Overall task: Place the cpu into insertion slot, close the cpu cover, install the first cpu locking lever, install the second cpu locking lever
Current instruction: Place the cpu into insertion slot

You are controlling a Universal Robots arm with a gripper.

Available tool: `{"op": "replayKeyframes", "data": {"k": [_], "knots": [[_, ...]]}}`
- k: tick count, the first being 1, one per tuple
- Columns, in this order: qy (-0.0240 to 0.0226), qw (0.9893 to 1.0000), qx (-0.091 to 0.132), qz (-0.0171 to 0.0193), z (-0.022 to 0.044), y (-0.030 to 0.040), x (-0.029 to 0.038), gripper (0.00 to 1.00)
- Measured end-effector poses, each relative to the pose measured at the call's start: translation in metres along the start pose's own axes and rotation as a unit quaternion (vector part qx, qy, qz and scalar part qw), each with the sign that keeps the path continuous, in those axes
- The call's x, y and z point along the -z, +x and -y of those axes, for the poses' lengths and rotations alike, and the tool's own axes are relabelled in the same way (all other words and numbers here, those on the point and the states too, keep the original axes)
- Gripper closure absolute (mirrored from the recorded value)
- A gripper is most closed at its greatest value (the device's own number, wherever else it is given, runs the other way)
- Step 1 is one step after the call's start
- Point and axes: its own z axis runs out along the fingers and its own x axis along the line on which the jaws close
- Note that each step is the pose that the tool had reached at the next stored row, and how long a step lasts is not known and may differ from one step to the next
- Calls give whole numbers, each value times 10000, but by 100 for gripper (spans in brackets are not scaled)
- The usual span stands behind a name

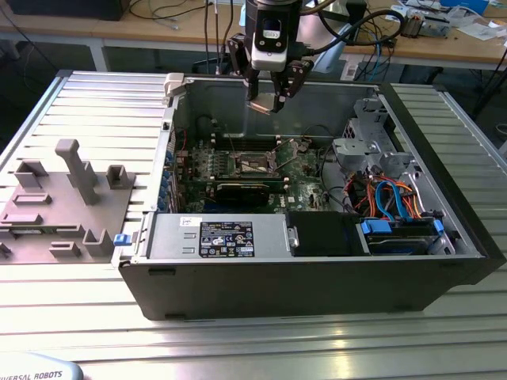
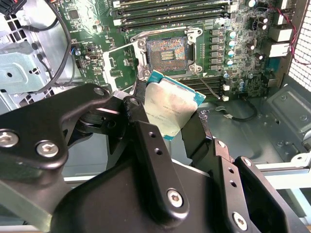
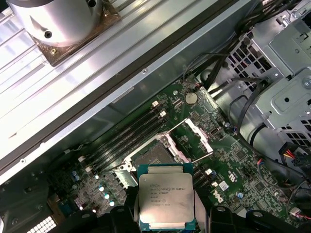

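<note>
1. While the gripper [image 1: 266,101] hangs over the open computer case [image 1: 317,293], seen against the case's far wall, free air surrounds it on every side.
2. Inside the case, the green motherboard [image 1: 305,180] is hemmed in. A metal drive cage [image 1: 368,138] stands at the exterior view's right, and a power supply box [image 1: 222,237] runs along the near wall.
3. The insertion slot [image 2: 166,51] lies bare. The cpu cover [image 2: 119,65] is swung up open just beside it, and long memory slots [image 2: 170,14] run along another side.
4. The cpu [image 2: 172,107] is pinched by two opposite edges between the black fingers [image 2: 146,141], with the jaws narrowed to the chip's width.
5. The chip is held in the air, tilted in the second wrist view and well apart from the slot. In the first wrist view its silver top faces the camera and covers one edge of the socket frame.
</note>
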Motion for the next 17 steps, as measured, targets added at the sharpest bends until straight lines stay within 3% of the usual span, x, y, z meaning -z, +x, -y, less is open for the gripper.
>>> {"op": "replayKeyframes", "data": {"k": [17], "knots": [[-1,10000,-43,4,0,0,0,46]]}}
